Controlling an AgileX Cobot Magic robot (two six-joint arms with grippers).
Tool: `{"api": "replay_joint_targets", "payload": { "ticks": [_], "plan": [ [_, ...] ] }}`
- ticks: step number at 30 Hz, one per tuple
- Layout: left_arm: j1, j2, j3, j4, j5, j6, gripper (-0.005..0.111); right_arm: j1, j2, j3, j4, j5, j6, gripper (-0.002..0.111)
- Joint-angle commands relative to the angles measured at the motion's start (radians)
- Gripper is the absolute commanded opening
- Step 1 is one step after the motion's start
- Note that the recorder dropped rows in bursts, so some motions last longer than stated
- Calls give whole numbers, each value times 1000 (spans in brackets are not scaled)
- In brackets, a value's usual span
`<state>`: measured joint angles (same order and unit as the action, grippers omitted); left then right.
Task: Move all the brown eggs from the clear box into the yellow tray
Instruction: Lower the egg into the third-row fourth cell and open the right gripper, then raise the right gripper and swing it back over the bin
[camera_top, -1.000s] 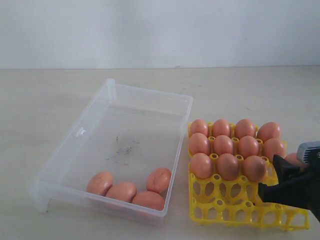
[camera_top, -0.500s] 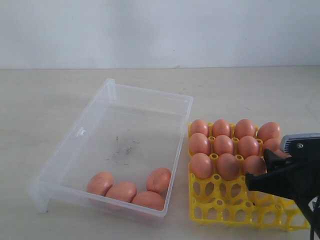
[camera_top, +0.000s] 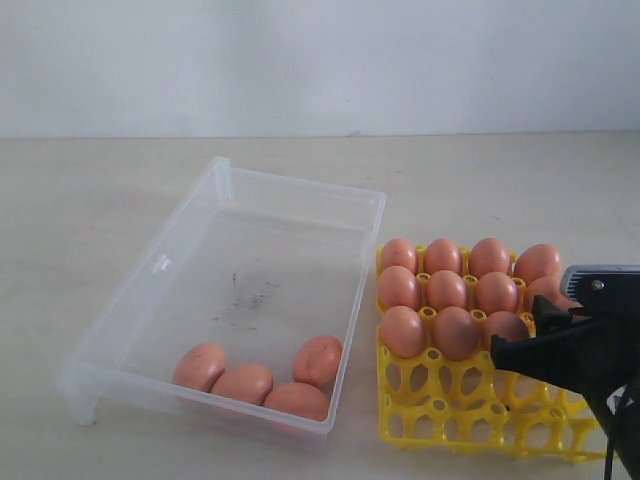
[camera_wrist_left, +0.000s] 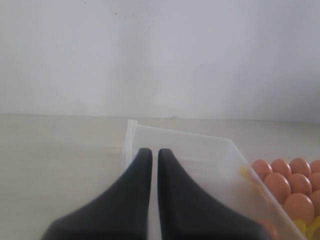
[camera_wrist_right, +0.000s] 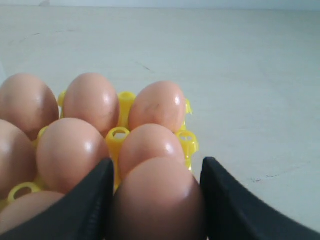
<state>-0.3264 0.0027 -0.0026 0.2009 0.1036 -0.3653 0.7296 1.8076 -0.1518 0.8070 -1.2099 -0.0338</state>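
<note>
Holding one brown egg (camera_wrist_right: 155, 205) between its jaws, the right gripper (camera_wrist_right: 157, 165) hangs over the yellow tray's (camera_top: 440, 400) last open third-row cup. Next, I judge, it should seat and release the egg. Four brown eggs (camera_top: 260, 375) wait in the clear box (camera_top: 300, 195). The left gripper (camera_wrist_left: 155, 155) is nearly closed and empty.

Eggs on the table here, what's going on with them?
The right claw holds a brown egg at the right end of the yellow tray's third row. Eleven eggs already sit in the tray; its front row is empty. Four eggs lie in the clear box. The left claw hangs shut, holding nothing.
</note>
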Motion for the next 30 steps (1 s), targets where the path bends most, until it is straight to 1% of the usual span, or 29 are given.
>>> {"api": "replay_joint_targets", "payload": {
  "ticks": [1, 4, 6, 8, 9, 18, 22, 25, 27, 30],
  "plan": [
    [-8, -3, 3, -2, -1, -8, 4, -2, 0, -1, 5, -11, 2, 6],
    [-8, -3, 3, -2, -1, -8, 4, -2, 0, -1, 3, -11, 2, 16],
    [-8, -3, 3, -2, -1, -8, 4, -2, 0, -1, 3, -11, 4, 34],
    [-8, -3, 3, -2, -1, -8, 4, -2, 0, -1, 3, -11, 4, 45],
    [-8, -3, 3, -2, -1, -8, 4, -2, 0, -1, 3, -11, 2, 48],
    [-8, -3, 3, -2, -6, -8, 4, -2, -8, -1, 18, -11, -5, 48],
    [-8, -3, 3, -2, -6, -8, 4, 5, -87, -1, 20, -11, -31, 48],
    [-8, -3, 3, -2, -6, -8, 4, 40, -171, -1, 13, -11, -60, 48],
    [-8, -3, 3, -2, -6, -8, 4, 72, -238, -1, -26, -11, -100, 48],
    [-8, -3, 3, -2, -6, -8, 4, 120, -325, -3, -179, -11, -149, 47]
  ]
}}
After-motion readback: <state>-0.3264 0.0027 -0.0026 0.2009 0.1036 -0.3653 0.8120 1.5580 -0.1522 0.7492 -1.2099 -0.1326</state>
